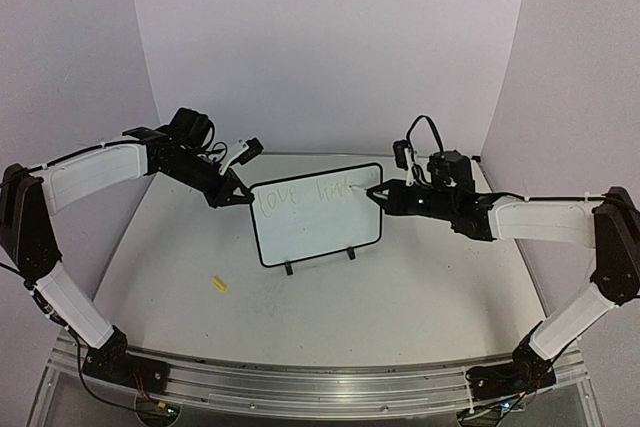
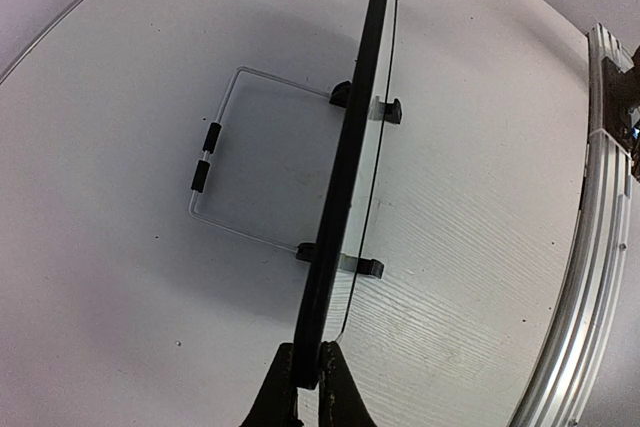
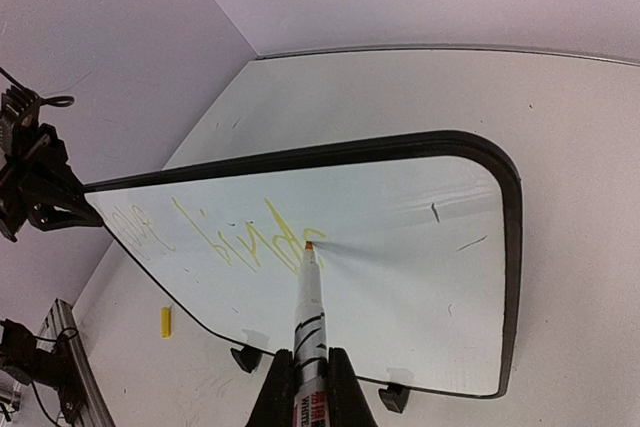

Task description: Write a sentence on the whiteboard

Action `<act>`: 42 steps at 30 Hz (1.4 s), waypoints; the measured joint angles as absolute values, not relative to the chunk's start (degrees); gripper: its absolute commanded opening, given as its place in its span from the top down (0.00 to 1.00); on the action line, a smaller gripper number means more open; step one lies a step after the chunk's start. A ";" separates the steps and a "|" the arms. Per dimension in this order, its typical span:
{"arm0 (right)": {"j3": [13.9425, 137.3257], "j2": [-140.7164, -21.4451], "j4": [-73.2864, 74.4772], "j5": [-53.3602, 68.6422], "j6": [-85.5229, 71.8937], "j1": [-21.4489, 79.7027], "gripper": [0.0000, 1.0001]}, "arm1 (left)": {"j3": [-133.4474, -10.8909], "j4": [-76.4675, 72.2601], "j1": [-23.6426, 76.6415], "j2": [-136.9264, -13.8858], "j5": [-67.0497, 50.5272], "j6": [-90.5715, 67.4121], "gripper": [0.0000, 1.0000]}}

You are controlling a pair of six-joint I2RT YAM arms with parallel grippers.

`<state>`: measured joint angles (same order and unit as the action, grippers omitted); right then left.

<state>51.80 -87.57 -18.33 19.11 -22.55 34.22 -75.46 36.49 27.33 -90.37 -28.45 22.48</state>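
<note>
The whiteboard (image 1: 320, 229) stands upright on two black feet at mid-table. My left gripper (image 1: 240, 196) is shut on its left edge; the left wrist view shows the black frame (image 2: 345, 177) edge-on, pinched between my fingertips (image 2: 310, 352). My right gripper (image 1: 386, 194) is shut on a white marker (image 3: 311, 297) whose orange tip touches the board face (image 3: 420, 277). The sentence (image 3: 235, 235) is faint yellow-green handwriting along the top line, two words (image 1: 303, 196), and the tip rests at the end of the second.
A small yellow cap (image 1: 218, 284) lies on the table in front and to the left of the board, also in the right wrist view (image 3: 165, 321). A clear wire stand (image 2: 215, 162) props the board from behind. A metal rail (image 1: 300, 377) runs along the near edge.
</note>
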 measured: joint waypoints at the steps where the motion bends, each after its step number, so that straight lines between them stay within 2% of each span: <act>1: 51.70 -87.57 -18.28 18.88 -22.52 34.22 1.00 | -75.46 36.49 27.33 -90.37 -28.45 22.48 1.00; 24: 50.22 -86.43 -15.91 15.12 -22.41 34.20 1.00 | -75.46 36.49 27.33 -90.37 -28.49 22.45 1.00; 42: 51.89 -88.18 -14.92 18.95 -21.04 34.15 1.00 | -75.46 36.51 27.33 -90.33 -28.45 22.48 1.00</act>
<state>51.89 -88.18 -14.92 18.95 -21.04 34.15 -75.46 36.51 27.33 -90.33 -28.45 22.48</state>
